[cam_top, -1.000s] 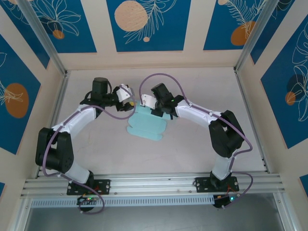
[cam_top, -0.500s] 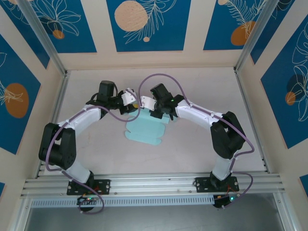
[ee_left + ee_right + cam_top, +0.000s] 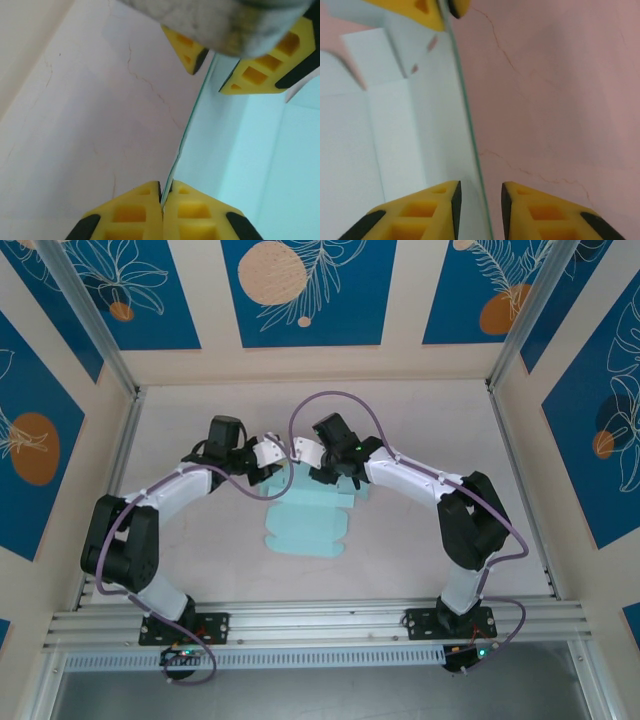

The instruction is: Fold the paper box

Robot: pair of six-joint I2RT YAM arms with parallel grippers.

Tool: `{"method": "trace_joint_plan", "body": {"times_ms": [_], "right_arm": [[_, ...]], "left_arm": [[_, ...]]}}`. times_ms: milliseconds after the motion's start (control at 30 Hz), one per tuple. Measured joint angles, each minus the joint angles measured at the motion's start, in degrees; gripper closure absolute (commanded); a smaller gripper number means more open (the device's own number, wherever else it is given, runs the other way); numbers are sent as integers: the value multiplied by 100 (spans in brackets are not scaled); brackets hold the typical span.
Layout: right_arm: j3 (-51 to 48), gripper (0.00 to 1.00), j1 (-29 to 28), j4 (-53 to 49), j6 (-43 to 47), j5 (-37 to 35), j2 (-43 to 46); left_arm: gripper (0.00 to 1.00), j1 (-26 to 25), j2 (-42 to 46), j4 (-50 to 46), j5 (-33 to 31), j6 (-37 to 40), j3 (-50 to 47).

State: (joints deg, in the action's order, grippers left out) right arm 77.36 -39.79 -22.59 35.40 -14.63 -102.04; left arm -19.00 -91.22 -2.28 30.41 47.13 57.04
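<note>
The paper box (image 3: pixel 308 525) is a pale blue flat card sheet lying mid-table, with its far edge lifted between the two grippers. My left gripper (image 3: pixel 275 462) holds that edge from the left. In the left wrist view its yellow fingertips (image 3: pixel 162 192) are shut on the thin edge of the paper box (image 3: pixel 240 150). My right gripper (image 3: pixel 318 468) stands at the same edge from the right. In the right wrist view its jaws (image 3: pixel 479 200) are open, and the edge of the paper box (image 3: pixel 395 130) runs through the gap without touching either pad.
The pale pink tabletop (image 3: pixel 420 430) is bounded by patterned blue walls on three sides. An aluminium rail (image 3: pixel 320 618) runs along the near edge by the arm bases. A purple cable (image 3: pixel 335 398) loops above the right wrist.
The left gripper has moved in and shut on the card's raised edge. The right gripper has let go and opened. The sheet has shifted slightly and lies flatter.
</note>
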Motion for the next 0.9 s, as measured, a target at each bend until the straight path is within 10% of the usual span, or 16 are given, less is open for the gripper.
{"method": "trace_joint_plan", "body": {"times_ms": [267, 900], "right_arm": [[-2, 30, 22, -313, -1078, -168, 472], [393, 28, 1858, -2028, -6358, 1394, 1497]], "left_arm": [[100, -409, 433, 881, -656, 0, -610], [100, -1727, 522, 3045, -3126, 879, -1598]]}}
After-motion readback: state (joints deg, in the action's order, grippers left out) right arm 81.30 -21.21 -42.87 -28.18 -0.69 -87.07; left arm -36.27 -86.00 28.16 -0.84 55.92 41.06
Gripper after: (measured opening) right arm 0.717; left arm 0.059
